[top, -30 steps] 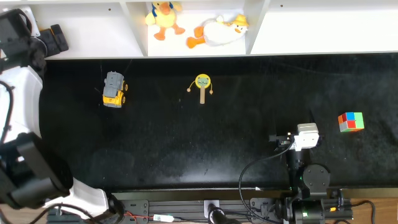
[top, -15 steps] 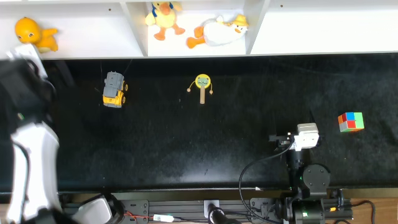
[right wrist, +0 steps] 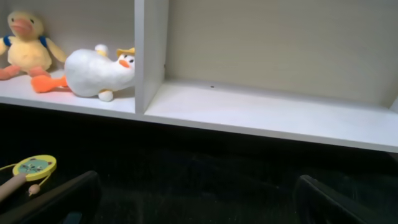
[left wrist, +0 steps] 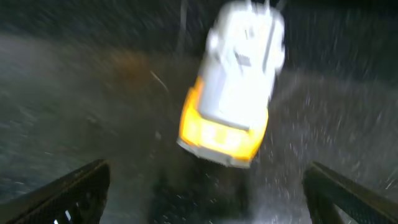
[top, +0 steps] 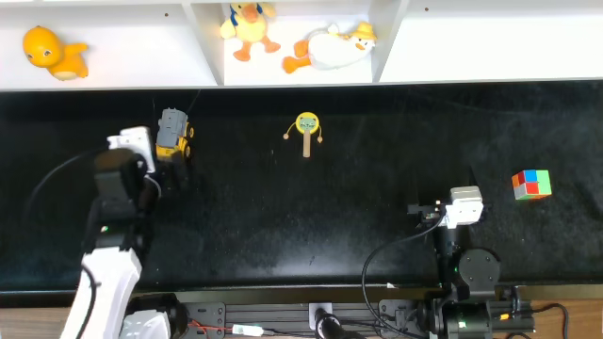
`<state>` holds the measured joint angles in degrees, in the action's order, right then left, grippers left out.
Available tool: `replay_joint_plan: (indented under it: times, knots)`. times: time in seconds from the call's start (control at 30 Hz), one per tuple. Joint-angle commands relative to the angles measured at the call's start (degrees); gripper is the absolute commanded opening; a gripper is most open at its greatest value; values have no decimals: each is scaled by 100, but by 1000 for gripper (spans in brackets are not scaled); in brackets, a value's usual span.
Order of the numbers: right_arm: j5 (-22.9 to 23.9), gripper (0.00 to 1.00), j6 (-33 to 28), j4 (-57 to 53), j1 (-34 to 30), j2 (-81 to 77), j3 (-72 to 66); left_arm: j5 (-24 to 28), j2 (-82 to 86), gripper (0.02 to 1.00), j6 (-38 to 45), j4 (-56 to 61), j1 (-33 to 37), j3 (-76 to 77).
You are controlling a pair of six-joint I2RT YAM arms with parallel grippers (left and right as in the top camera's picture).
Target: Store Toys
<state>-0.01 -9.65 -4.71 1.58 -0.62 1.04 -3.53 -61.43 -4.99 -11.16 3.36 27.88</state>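
A grey and yellow toy truck [top: 172, 135] stands on the black mat at the left. In the left wrist view the truck [left wrist: 230, 93] lies just ahead of my left gripper [left wrist: 208, 199], which is open with nothing between its fingers. My left arm [top: 121, 174] sits beside the truck. A yellow rattle drum [top: 307, 127] lies mid-mat and a coloured cube [top: 531, 184] at the right. My right gripper [right wrist: 199, 208] is open and holds nothing, high over the right of the mat, facing the shelf. An orange duck [top: 52, 49] sits in the left shelf compartment.
A white shelf [top: 471, 42] runs along the back of the mat. Its middle compartment holds a yellow duck plush [top: 248, 24] and a white duck plush [top: 330, 47]. The right compartment [right wrist: 273, 112] is bare. The right arm's wrist [top: 462, 207] stands at the front right.
My left arm drew back from the left shelf compartment, where the orange duck now sits, and swung down and right to the toy truck. The right arm has not moved.
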Motion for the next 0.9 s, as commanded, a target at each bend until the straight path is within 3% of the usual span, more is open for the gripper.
replay_joint_plan:
  times: [0.03, 0.57, 0.9]
  knots:
    - [-42, 996, 44, 33, -7, 42, -76, -511, -555, 976, 83, 66, -195, 352]
    - [-42, 996, 44, 33, -7, 42, -79, -50, -1665, 950, 376, 927, -195, 752]
    - [-42, 996, 44, 33, -7, 42, -76, 48, -2031, 575, 374, 1200, -195, 752]
